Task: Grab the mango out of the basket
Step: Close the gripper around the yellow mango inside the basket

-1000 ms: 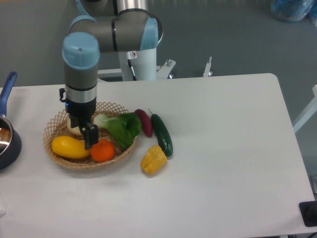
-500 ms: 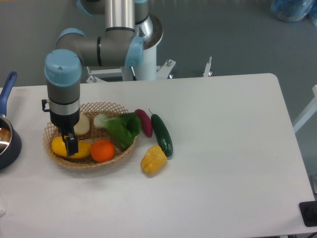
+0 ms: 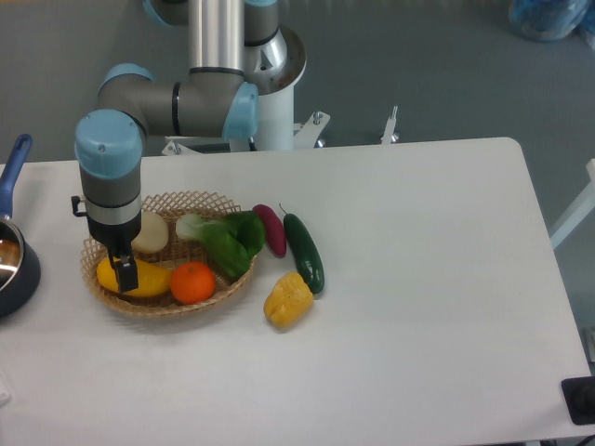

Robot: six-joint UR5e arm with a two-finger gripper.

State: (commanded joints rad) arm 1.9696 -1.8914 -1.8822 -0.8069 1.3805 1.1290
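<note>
Camera view, left of frame: dark two-finger gripper (image 3: 125, 272) points straight down over the smooth elongated yellow mango (image 3: 144, 278) lying in the shallow tan wicker basket (image 3: 212, 199), positioned to straddle it; finger spacing cannot be determined.

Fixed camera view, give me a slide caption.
UR5e gripper lowering toward the mango in the wicker basket.

1. The basket (image 3: 216, 203) sits on the white bench (image 3: 418, 307).
2. Inside it lie the mango (image 3: 149, 278), an orange (image 3: 193, 282) and leafy greens (image 3: 226, 242).
3. The gripper (image 3: 124, 271) is still above the mango's left end; its jaws' state is unclear.
4. Just right of the basket: a yellow pepper (image 3: 287, 299) and a cucumber (image 3: 304, 253).
</note>
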